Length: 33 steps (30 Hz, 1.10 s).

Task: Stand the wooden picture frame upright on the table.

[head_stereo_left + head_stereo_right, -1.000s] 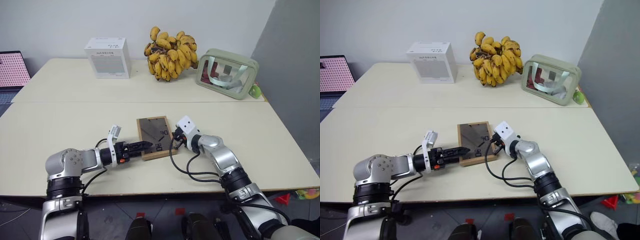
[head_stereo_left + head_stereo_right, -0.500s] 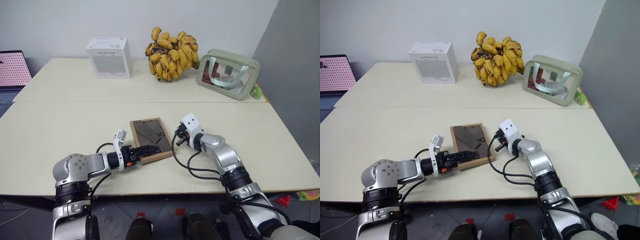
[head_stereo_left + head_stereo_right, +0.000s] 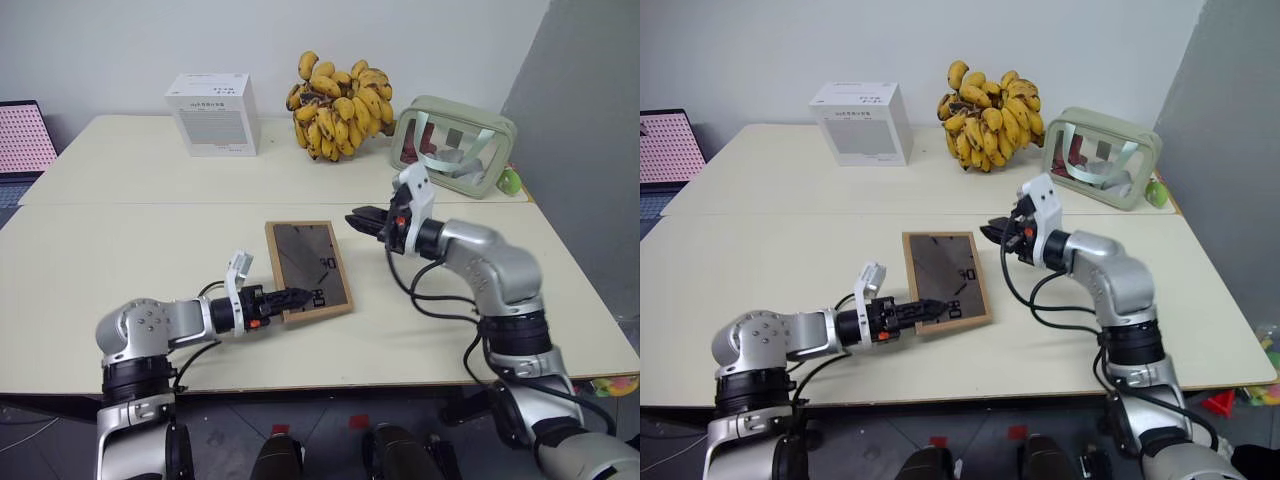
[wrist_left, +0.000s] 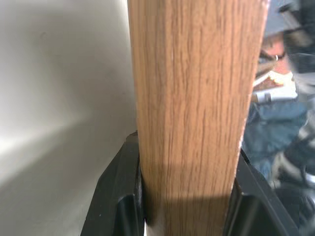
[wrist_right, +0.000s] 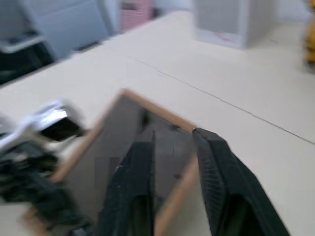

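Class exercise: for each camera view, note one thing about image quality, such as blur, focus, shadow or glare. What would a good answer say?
Right wrist view: motion-smeared, the right gripper's fingers and the wooden picture frame soft-edged. Left wrist view: wood grain sharp up close, background beyond it out of focus, a soft shadow on the table. Head views: evenly lit and sharp, the left gripper clamping the frame's left edge.

One wooden picture frame (image 3: 308, 271) lies near the centre of the picture. Two robot arms reach in, each ending in one end effector: the left end effector (image 3: 297, 296) at lower centre and the right end effector (image 3: 360, 219) right of centre. One pale surface (image 3: 120, 250) carries everything, with one seam running across it. Along the top stand one white box (image 3: 212, 114), one bunch of bananas (image 3: 338, 105) and one pale green pouch (image 3: 453, 145). One pink-screened laptop (image 3: 20, 140) sits at the far left edge.
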Each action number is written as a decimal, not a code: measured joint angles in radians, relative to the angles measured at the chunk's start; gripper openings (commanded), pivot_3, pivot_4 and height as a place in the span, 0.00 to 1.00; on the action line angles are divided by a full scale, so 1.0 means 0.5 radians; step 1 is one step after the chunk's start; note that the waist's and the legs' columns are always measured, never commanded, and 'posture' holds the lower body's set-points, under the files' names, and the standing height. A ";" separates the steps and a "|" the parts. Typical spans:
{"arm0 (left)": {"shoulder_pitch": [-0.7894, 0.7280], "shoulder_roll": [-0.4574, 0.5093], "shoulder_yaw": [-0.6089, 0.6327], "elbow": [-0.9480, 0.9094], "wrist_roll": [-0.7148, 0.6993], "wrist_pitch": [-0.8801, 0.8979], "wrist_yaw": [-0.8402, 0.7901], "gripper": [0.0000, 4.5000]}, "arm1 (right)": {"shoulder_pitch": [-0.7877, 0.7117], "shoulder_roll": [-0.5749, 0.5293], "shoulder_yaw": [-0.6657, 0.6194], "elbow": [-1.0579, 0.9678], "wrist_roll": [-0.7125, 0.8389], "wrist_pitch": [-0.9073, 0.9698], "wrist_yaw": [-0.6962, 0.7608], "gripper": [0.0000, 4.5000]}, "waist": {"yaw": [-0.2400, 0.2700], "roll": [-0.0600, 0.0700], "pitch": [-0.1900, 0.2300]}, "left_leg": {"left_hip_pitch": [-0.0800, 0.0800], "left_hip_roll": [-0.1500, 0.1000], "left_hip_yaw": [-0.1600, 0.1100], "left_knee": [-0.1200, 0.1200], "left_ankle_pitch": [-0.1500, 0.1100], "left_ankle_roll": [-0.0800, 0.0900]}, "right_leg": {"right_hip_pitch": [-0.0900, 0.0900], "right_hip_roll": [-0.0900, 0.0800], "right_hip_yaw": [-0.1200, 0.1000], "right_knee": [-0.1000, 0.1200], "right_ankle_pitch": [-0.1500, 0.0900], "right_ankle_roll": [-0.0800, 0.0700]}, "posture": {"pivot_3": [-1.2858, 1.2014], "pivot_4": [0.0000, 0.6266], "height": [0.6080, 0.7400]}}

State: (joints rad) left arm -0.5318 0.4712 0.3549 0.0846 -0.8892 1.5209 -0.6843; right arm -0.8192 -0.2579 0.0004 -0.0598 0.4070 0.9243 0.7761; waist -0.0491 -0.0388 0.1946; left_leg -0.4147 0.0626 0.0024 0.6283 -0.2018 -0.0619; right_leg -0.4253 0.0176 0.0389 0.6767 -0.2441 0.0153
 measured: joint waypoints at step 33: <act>-0.022 0.276 -0.168 -0.186 -0.149 0.000 -0.228 0.29 | 0.002 -0.206 0.328 -0.152 0.351 0.012 0.443 0.99 | 0.015 0.000 0.001 | -0.009 0.000 0.002 0.000 0.000 0.000 | -0.011 -0.001 0.001 0.001 -0.001 -0.001 | 0.52 0.24 1.00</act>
State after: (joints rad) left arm -0.5428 0.6092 0.2711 -0.0085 -0.9635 1.5207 -0.7983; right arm -0.8180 -0.3611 0.1642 -0.1360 0.5824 0.9304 0.9975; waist -0.0418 -0.0388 0.1950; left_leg -0.4192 0.0625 0.0036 0.6284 -0.2019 -0.0618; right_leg -0.4309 0.0170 0.0392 0.6770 -0.2446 0.0146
